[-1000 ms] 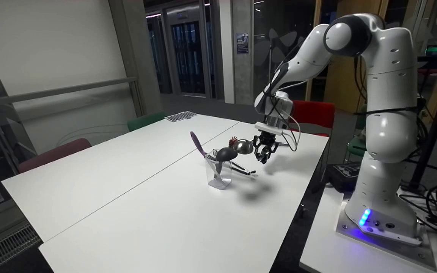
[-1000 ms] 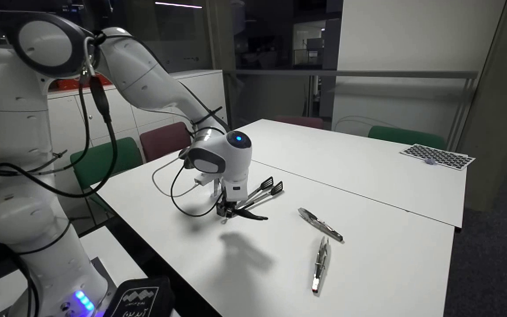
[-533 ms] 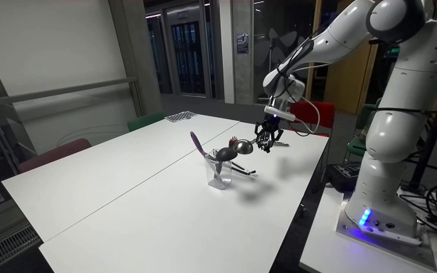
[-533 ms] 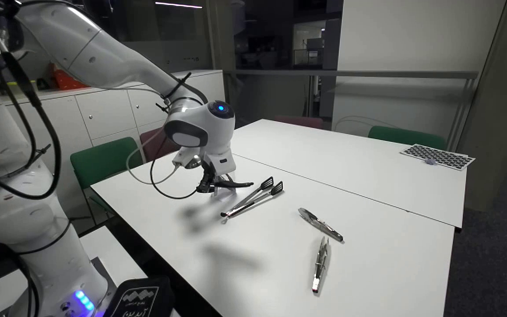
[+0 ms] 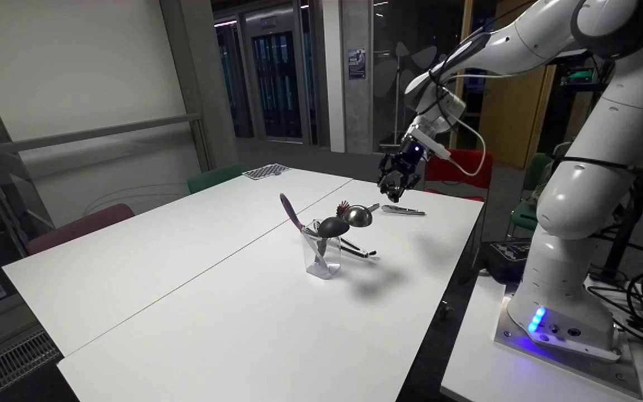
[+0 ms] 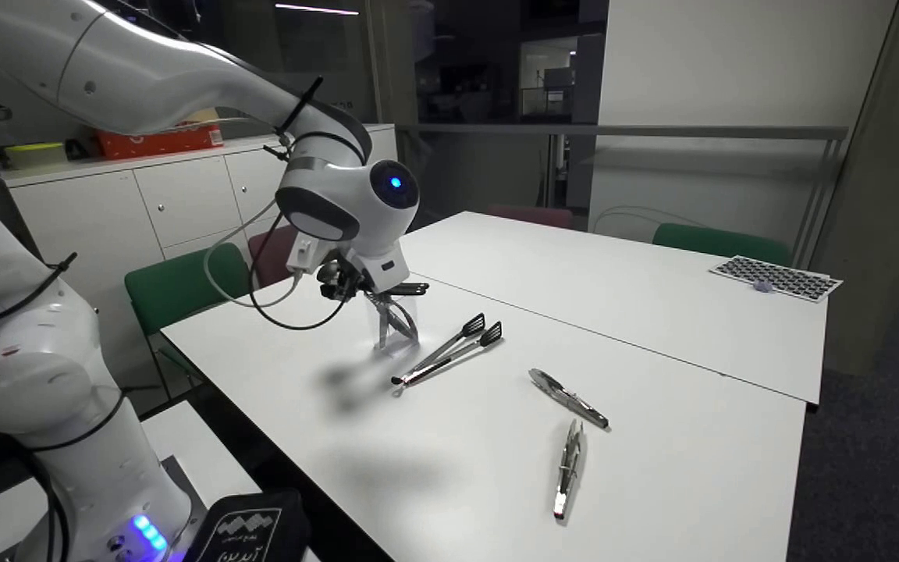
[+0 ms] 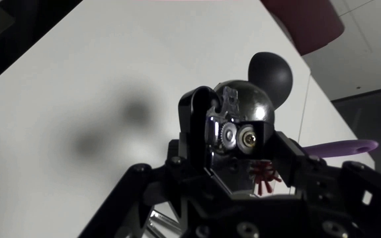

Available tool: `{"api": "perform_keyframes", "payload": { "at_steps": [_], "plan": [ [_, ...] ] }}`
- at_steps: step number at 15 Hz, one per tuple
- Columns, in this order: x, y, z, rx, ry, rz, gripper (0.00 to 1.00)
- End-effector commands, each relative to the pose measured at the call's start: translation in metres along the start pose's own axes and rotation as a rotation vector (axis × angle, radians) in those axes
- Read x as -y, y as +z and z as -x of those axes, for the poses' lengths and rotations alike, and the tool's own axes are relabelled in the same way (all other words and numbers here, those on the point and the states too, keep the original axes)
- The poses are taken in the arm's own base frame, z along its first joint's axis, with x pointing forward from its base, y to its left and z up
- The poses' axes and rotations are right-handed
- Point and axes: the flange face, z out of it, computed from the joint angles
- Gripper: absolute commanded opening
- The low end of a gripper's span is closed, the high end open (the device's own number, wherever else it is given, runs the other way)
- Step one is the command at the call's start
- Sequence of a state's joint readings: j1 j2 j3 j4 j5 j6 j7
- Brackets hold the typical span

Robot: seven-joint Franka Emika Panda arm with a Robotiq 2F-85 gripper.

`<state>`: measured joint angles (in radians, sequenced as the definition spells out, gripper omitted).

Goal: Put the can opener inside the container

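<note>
The container (image 5: 328,263) is a clear cup that stands upright on the table in both exterior views (image 6: 407,342). It holds a black ladle (image 5: 333,226), a metal ladle (image 5: 358,216), a purple-handled utensil (image 5: 289,211) and a red-tipped tool (image 7: 266,177). My gripper (image 7: 232,145) is shut on the can opener (image 7: 229,135), with its metal gears between the fingers. The can opener's dark handles (image 6: 410,289) stick out to the side. The gripper (image 5: 393,192) is tilted and raised above the table. In the wrist view, the cup itself is hidden behind the gripper and opener.
A spatula-ended pair of tongs (image 6: 449,355) lies near the container. Two silvery tongs (image 6: 569,398) lie farther along the white table (image 6: 691,484). A checkered board (image 6: 776,279) lies at the table's far corner. The utensil heads stick up well above the cup's rim.
My gripper has risen and tilted, carrying the can opener. In an exterior view it has moved up and left, uncovering the spatula-ended tongs and the container. The container has not moved.
</note>
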<state>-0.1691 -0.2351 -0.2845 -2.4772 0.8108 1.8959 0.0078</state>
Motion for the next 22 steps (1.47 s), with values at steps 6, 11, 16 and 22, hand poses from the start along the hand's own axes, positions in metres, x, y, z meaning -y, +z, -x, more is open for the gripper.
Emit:
{"api": "perform_keyframes", "payload": {
  "at_steps": [6, 11, 16, 22],
  "plan": [
    [0.0, -0.029, -0.02, 0.357, -0.111, -0.245, 0.4],
    [0.009, -0.004, -0.063, 0.624, -0.085, -0.272, 0.4],
    [0.02, 0.026, -0.09, 0.894, -0.018, -0.241, 0.4],
    [0.035, 0.038, -0.097, 1.043, 0.046, -0.175, 0.4]
  ]
}}
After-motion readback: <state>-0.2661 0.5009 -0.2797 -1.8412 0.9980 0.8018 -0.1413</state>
